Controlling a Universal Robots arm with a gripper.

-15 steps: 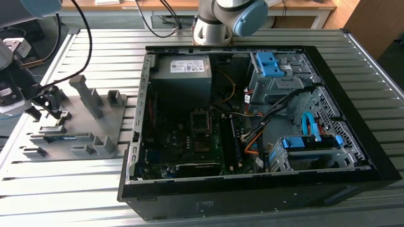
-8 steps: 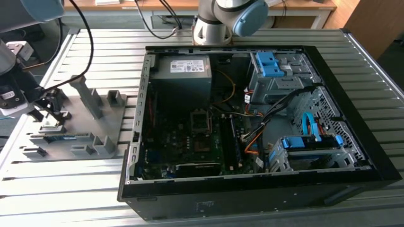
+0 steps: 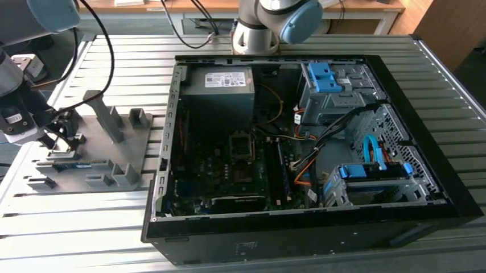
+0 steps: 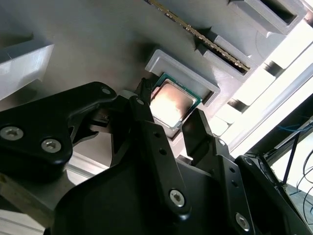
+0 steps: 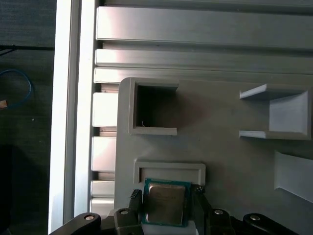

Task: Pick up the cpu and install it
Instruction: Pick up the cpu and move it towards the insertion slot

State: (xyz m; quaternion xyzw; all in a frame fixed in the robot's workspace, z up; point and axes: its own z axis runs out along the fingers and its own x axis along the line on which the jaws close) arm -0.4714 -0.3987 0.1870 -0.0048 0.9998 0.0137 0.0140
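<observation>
The cpu [image 4: 172, 102] is a small square chip with a silvery face and a green rim. It lies at a shallow raised frame on the grey holder tray [image 3: 140, 145], which stands at the exterior view's left. My gripper [image 3: 65, 139] is down over that tray. In both wrist views the black fingers [image 4: 143, 105] stand beside two opposite edges of the cpu [image 5: 165, 203], and the gripper [image 5: 166, 196] is part open around it. The open computer case [image 3: 425, 142] lies to the exterior view's right, with the bare processor socket [image 3: 241, 149] on its motherboard.
Upright posts and pockets [image 3: 106, 116] rise from the tray around the gripper. A long narrow memory stick [image 4: 205, 41] stands on edge in a tray slot. Inside the case are a grey power-supply box [image 3: 222, 85], cables and blue drive brackets [image 3: 372, 170]. The table is ribbed aluminium [image 3: 76, 227].
</observation>
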